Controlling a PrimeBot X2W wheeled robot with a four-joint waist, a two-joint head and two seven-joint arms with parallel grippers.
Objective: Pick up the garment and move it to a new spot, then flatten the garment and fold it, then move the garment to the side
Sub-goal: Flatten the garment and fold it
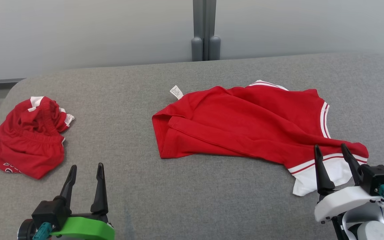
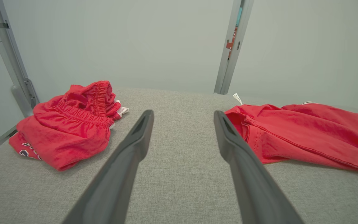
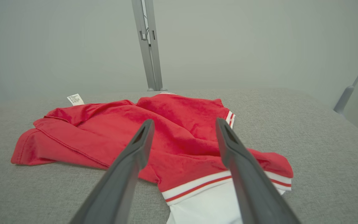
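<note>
The red shirt lay rumpled on the gray fabric-covered counter, from the middle toward the right, its white-banded sleeve nearest the right gripper. That gripper's jaws stood released and empty, pointing at the sleeve. The left gripper was likewise spread and empty, near the bundled red shorts at the left.

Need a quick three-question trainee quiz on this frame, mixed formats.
1. True or false: the right gripper holds the spread red shirt with white striped trim.
2. What lies at the robot's left on the grey fabric surface? A) crumpled red shorts with an elastic waistband B) folded blue towel C) white sock
3. Fill in: a small white ____ sticks out at the shirt's far left corner.
Key: 1 false; 2 A; 3 label.
</note>
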